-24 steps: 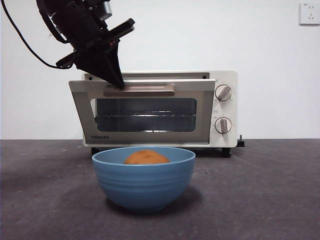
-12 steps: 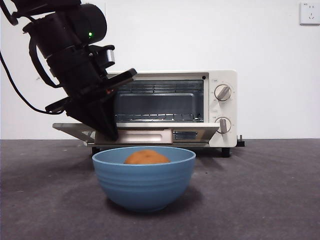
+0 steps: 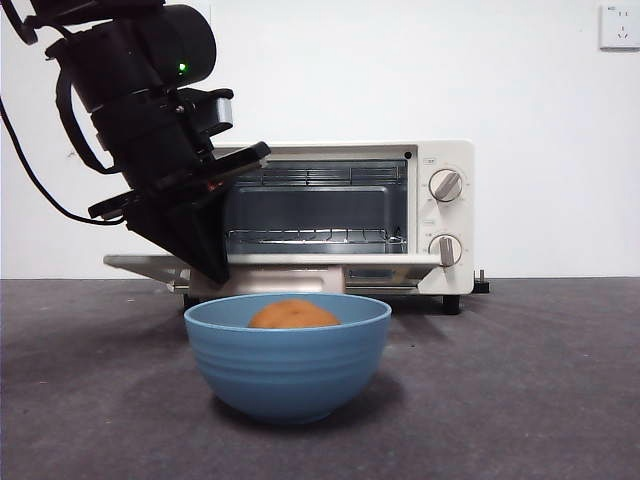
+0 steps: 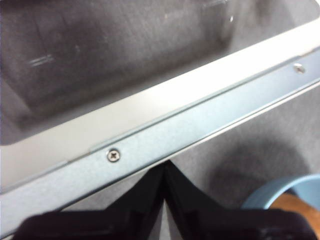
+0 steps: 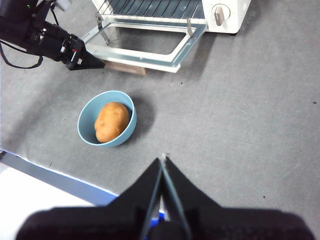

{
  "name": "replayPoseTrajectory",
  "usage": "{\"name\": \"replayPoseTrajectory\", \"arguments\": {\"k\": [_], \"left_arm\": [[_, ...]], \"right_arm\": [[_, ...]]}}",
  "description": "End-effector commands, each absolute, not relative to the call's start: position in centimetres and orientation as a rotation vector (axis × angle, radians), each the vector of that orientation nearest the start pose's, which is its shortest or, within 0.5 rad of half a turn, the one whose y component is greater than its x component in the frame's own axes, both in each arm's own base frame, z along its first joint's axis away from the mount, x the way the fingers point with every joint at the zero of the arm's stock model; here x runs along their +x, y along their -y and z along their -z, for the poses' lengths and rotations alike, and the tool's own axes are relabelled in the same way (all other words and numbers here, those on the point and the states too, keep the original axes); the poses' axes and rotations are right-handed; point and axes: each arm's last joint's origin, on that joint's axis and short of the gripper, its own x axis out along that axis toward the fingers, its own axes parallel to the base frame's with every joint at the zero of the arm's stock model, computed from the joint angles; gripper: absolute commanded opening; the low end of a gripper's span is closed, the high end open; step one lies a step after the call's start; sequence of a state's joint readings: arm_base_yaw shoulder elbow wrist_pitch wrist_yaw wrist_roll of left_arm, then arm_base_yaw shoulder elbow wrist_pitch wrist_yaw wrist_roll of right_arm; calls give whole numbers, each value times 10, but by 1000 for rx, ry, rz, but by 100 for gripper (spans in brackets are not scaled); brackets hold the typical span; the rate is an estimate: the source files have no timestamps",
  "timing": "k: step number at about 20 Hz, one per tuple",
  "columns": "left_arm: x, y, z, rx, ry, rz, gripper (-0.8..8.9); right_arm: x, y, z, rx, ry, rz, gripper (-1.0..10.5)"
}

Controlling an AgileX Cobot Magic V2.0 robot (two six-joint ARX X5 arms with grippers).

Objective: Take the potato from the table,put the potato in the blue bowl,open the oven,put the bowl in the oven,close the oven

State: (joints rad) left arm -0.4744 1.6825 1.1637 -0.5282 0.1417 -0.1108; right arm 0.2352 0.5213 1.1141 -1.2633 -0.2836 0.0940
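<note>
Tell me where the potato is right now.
The potato lies inside the blue bowl, which stands on the table in front of the open oven, centre of the front view.

The bowl [image 3: 288, 355] and oven [image 3: 320, 215] are seen close and level from the front, from high above by the right wrist, and the door edge very near by the left.

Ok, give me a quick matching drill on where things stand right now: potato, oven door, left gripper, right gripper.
Things:
1. potato
2. oven door
3. left gripper
4. right gripper

States:
A. nearly all the way open, still tilted up a little
B. high above the table, fingers shut
C. inside the bowl
D. at the door's front edge

Pairs: 1-C, 2-A, 3-D, 4-B
</note>
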Motion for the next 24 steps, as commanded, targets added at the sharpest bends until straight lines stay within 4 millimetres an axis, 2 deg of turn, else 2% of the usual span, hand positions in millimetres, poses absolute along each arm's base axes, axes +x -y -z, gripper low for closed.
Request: {"name": "replayPoseTrajectory", "arguments": {"k": [1,7,10,14,17,21,24], "left_arm": [[304,161,-217,116,-1038,516,-6],[292,158,-215,182,-1134,546,-6],[277,152,-237,183,-1124,553,-6],[237,135,-285,169,-1072,591,-6],[204,117,-311,176,-1061,598,-6],[164,95,-337,167,-1015,604,-6],[141,83,-344,169,-1024,602,-6]], "right_arm": [[34,-16,-361,111,-702,-460,-3],[33,-16,-360,119,-714,-457,-3],[35,-17,-358,122,-749,-453,-3],[51,-23,-357,160,-817,-539,-3],[71,-30,-355,190,-897,-609,-3],[96,-37,-348,205,-1001,-604,-3],[117,-42,-341,252,-1077,-600,-2]]}}
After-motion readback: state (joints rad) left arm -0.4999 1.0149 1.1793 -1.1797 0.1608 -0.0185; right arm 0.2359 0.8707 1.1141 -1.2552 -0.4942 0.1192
